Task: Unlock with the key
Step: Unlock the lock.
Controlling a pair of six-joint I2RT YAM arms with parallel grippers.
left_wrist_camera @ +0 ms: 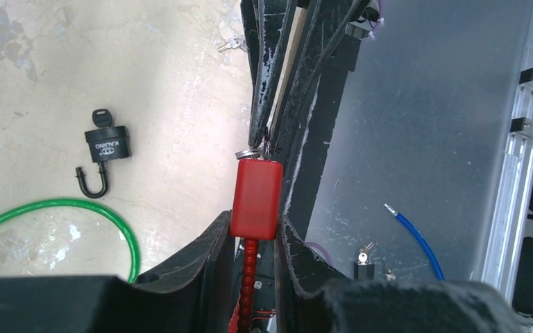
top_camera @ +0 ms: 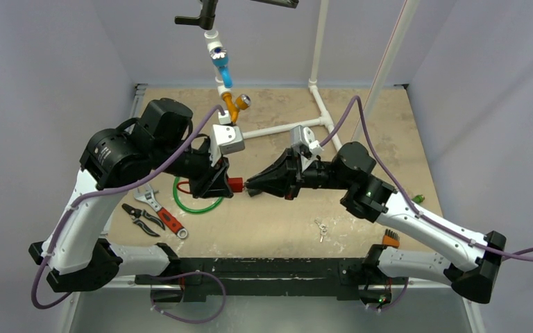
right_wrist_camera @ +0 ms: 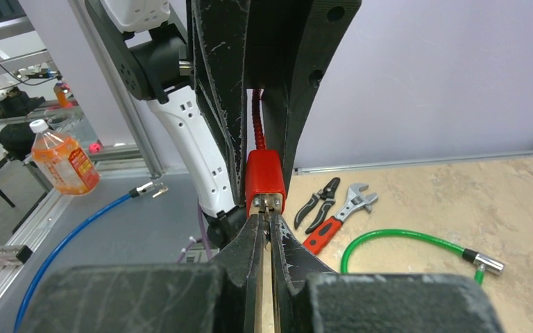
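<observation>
Pale lavender walls (top_camera: pixel 41 62) enclose a beige tabletop (top_camera: pixel 271 222).

Bright even light, soft shadows, blurred foregrounds

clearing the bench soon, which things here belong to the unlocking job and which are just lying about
In the job: red lock, key, left pincer, right pincer.
Lying about: pliers, wrench, green cable, black padlock, spare keys.

The black padlock (left_wrist_camera: pixel 107 144) reads roughly "KAUNO".
</observation>
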